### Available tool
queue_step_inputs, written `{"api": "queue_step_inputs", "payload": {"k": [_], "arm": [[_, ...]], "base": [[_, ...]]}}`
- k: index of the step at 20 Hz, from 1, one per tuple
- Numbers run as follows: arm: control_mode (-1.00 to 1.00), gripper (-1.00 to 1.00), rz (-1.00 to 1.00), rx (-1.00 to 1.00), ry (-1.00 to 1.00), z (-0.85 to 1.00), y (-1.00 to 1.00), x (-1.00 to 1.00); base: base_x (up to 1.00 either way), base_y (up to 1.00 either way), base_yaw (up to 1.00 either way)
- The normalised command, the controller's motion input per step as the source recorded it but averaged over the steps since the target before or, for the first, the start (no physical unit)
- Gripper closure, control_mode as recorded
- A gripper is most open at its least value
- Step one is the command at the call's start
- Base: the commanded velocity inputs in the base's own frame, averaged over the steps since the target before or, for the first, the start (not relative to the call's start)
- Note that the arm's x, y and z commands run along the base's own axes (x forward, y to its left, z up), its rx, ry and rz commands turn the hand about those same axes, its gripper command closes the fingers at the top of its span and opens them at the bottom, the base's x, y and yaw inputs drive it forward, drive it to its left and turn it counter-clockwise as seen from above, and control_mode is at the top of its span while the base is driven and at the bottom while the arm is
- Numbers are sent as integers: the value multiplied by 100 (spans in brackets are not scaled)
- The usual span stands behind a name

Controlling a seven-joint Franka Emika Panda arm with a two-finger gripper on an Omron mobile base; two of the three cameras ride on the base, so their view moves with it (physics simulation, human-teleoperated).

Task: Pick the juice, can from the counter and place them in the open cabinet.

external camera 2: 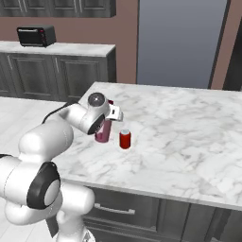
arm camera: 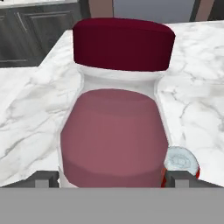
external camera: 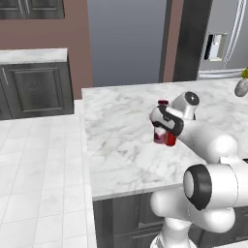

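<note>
1. Left base view: the white arm reaches over the marble counter from the lower right. Its gripper hangs low at the juice bottle, whose dark red cap shows above the hand. The red can peeks out just beside the bottle, mostly hidden by the wrist. A steel fridge stands at the far right.

2. Right base view: the arm comes from the lower left, the hand lying over the bottle. The can stands upright on the counter, just to the bottle's right and apart from it. A black toaster oven sits on the far counter at the upper left.

3. Hand view: the bottle stands upright, close before the camera, between the two fingertips, which are spread wide on either side of it; I cannot tell whether they touch it. The can's silvery top shows low at the right, behind the bottle.
</note>
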Motion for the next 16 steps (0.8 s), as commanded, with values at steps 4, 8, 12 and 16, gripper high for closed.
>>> {"api": "queue_step_inputs", "payload": {"k": [4,8,12,16], "arm": [[-100,100,-18,0,-3,50,0,-19],[-100,100,-9,1,-7,67,0,-45],[-100,100,-6,2,-11,62,0,-52],[-100,100,-3,3,-15,60,0,-51]], "base": [[0,0,0],[0,0,0],[0,0,0],[0,0,0]]}}
